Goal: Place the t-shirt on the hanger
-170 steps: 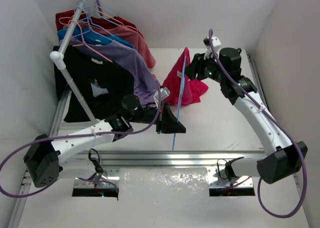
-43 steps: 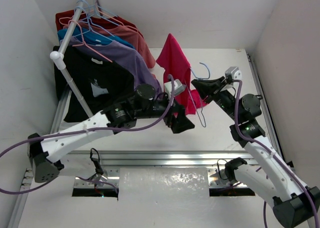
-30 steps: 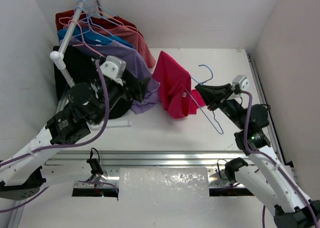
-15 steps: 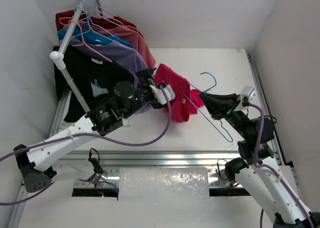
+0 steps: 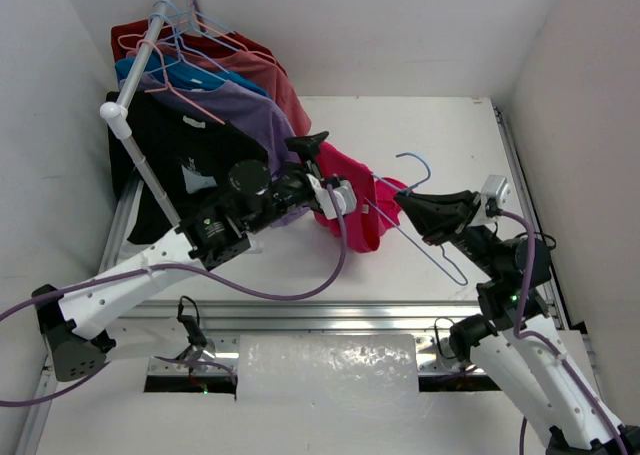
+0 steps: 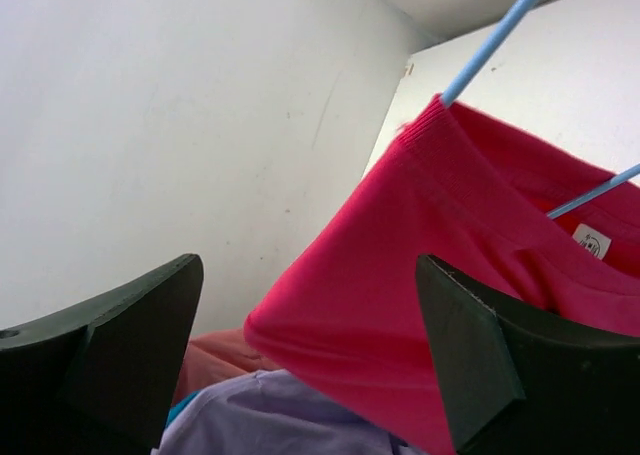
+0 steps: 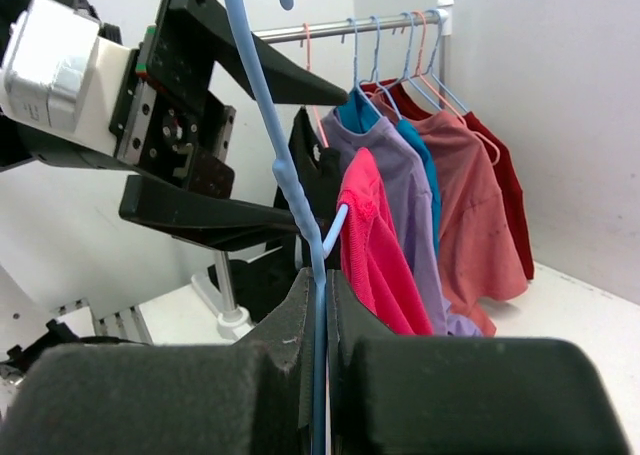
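Hanger (image 7: 286,178) clamped in right end effector (image 7: 318,285); left end effector (image 6: 305,315) spread astride t-shirt (image 6: 400,275). Could slide off hanger if tugged.

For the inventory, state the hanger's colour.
Light blue: the hanger shows clearest in the right wrist view.

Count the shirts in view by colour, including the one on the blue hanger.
Dark red shirt: 1
Salmon-pink shirt: 1
Teal shirt: 1
Lavender shirt: 1
Black shirt: 1
Magenta t-shirt: 1
Total: 6
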Robot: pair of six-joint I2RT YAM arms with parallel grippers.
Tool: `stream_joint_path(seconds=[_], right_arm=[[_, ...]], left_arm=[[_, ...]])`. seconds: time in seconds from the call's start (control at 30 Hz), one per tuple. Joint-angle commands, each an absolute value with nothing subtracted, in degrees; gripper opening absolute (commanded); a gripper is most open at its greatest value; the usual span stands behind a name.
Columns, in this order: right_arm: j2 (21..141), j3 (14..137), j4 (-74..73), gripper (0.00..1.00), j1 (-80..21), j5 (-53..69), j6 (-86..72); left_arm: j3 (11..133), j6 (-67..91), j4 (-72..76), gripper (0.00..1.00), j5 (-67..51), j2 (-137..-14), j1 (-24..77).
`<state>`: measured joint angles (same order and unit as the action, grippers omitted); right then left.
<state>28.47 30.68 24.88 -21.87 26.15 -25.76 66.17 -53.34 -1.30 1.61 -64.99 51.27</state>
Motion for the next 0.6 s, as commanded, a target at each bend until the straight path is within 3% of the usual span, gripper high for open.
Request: stream_joint_path(seconds=[0.0, 0.13, 0.23, 0.27, 0.37, 0.57], right_arm=[[29.1, 32.8, 31.4, 0.00, -21.7, 28.1, -27.4], [29.4, 33.5, 32.1, 0.00, -21.7, 29.3, -28.5], [29.4, 34.1, 32.5, 0.00, -21.7, 30.7, -29.1], [29.4, 34.3, 32.6, 0.00, -21.8, 31.5, -29.4], [29.9, 34.4, 32.9, 0.00, -21.7, 32.0, -30.0], [33.7, 34.5, 34.4, 0.00, -21.7, 33.1, -31.4]], left_arm=[[67.4, -55.2, 0.1, 0.83, -1.3, -67.1, 51.0], [68.3, -54.3, -2.6, 0.60, -2.6, -69.0, 51.0], [68.6, -54.0, -3.3, 0.50, -3.8, -70.1, 51.0], [69.2, -53.4, -3.2, 0.35, -4.0, -70.4, 51.0], [70.8, -51.9, -3.8, 0.06, -5.4, -71.0, 51.9], [73.2, -49.7, -3.6, 0.00, -2.3, -69.9, 57.2]])
